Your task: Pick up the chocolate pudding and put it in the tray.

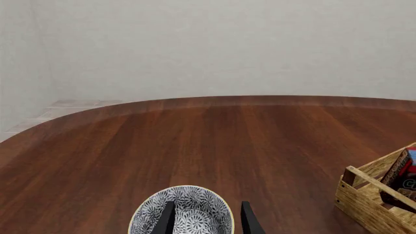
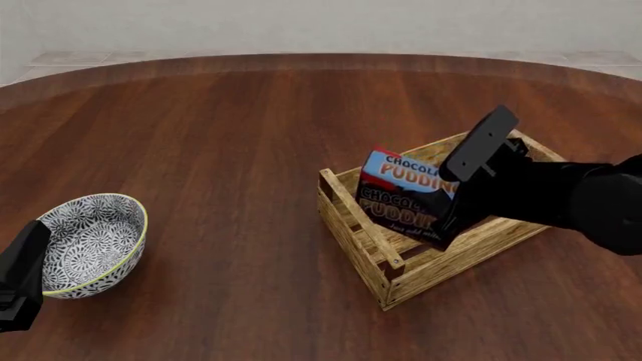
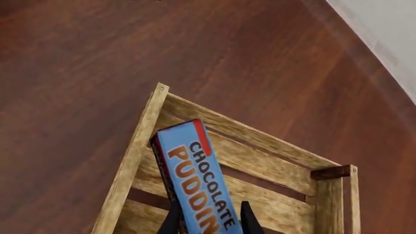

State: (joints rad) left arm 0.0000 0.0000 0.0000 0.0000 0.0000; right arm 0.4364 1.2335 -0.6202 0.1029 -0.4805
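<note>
Right gripper (image 3: pixel 209 219) was pinching the pudding (image 2: pixel 407 197) across its thin faces, one finger on each side of the blue top, seen clearly in the right wrist view. Box sat inside the tray (image 2: pixel 373 242), tilted, lower edge down near the slatted floor; couldn't tell whether it was actually touching the floor or hanging just above it. It leaned toward the tray's left wall in the front view, lettering facing the camera. Judgement: light, stiff cardboard carton, flat smooth faces, so somewhat slippery under hard fingers, and a thin box will pivot about a two-point pinch, which likely explains the tilt. Not fragile, but too much squeeze could dent the panels. Best hold is what it had: across the narrow thickness, near the top edge, fingers flat on the broad faces. Task looked nearly done; what remained was the release, and the box would probably tip flat or rest against a slat. Left gripper (image 1: pixel 206 218) hung over the bowl (image 2: pixel 89 242), well apart from the tray, fingers spread with nothing between them.
</note>
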